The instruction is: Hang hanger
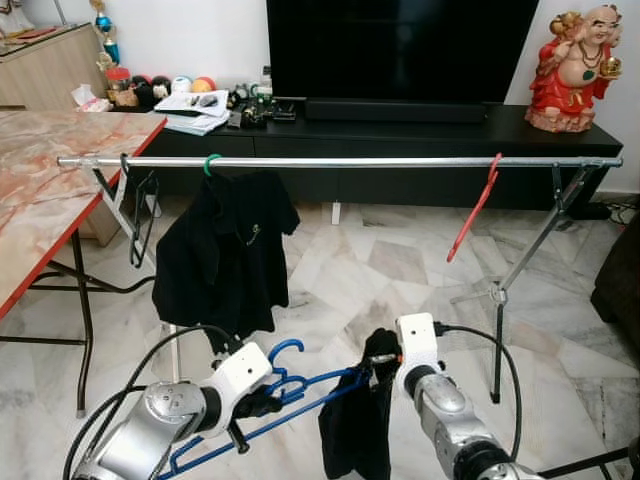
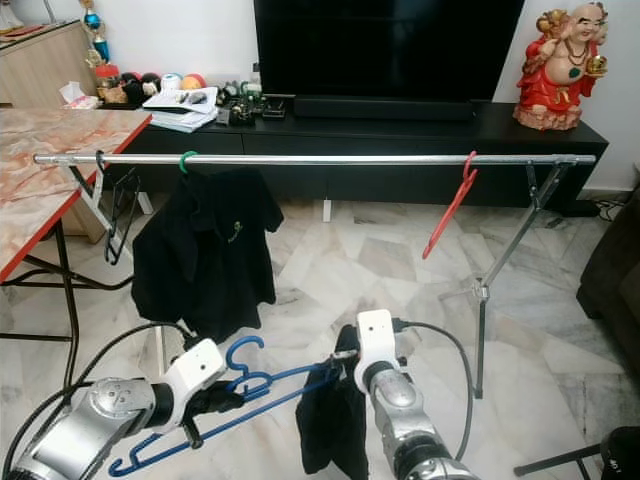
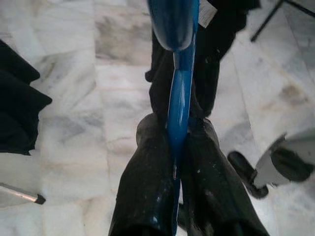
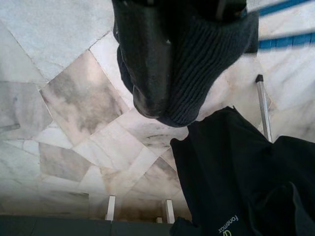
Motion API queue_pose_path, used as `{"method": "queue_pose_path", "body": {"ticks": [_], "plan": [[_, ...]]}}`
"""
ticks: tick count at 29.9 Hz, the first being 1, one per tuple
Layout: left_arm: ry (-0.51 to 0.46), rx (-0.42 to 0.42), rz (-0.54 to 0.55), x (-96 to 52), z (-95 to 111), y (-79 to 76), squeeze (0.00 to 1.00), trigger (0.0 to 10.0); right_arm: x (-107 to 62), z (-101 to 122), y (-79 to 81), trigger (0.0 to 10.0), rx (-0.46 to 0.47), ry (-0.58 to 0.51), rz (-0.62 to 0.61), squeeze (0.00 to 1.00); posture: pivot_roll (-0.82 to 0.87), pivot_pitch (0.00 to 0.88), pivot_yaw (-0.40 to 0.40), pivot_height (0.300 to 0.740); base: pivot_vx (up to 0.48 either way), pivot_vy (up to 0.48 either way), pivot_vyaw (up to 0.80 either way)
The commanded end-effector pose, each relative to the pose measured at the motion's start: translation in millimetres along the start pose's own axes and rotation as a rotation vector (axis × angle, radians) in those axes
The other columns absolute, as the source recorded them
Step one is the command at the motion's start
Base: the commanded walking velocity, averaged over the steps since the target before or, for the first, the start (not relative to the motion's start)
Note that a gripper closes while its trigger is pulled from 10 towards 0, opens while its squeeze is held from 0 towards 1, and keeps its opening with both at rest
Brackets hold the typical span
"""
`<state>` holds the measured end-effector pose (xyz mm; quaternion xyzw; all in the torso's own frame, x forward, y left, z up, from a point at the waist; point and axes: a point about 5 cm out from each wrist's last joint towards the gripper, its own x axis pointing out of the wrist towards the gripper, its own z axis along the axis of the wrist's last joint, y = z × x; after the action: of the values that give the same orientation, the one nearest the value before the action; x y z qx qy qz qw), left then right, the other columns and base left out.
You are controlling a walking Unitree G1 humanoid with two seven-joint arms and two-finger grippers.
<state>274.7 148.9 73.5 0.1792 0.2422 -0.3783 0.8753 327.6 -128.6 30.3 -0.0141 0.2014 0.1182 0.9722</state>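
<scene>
Black cloth (image 4: 197,64) hangs from the right gripper (image 1: 380,358), which pinches it. Left gripper (image 3: 177,162) squeezes the blue hanger (image 1: 300,385) above the marble floor (image 1: 400,260), below the rail (image 1: 340,161).

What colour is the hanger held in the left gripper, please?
Blue hanger, clearest in the left eye view.
</scene>
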Motion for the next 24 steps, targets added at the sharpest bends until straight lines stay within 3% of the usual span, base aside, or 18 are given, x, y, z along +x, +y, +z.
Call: {"method": "queue_pose_path", "body": {"ticks": [1,6,14,24], "plan": [[-0.032,0.003,0.066,1.4,6.6,8.8,0.0,10.0,0.3,0.2,2.6,10.0,-0.002,-0.005,0.008,0.0,0.19,0.0,-0.024,0.74,0.0,0.0,0.0],[-0.048,-0.008,0.099,3.4,9.5,11.8,0.0,10.0,-0.4,-0.6,1.0,10.0,0.011,-0.008,-0.006,0.0,0.19,0.0,-0.024,0.74,0.0,0.0,0.0],[-0.116,-0.053,0.083,10.2,21.9,8.8,0.0,10.0,0.9,5.6,9.2,10.0,0.149,-0.061,0.071,0.0,0.19,0.0,-0.024,0.74,0.0,0.0,0.0],[-0.15,-0.065,-0.057,4.3,25.1,-3.4,0.0,10.0,1.8,21.2,7.5,10.0,0.084,-0.122,0.156,0.0,0.19,0.0,-0.025,0.74,0.0,0.0,0.0]]}}
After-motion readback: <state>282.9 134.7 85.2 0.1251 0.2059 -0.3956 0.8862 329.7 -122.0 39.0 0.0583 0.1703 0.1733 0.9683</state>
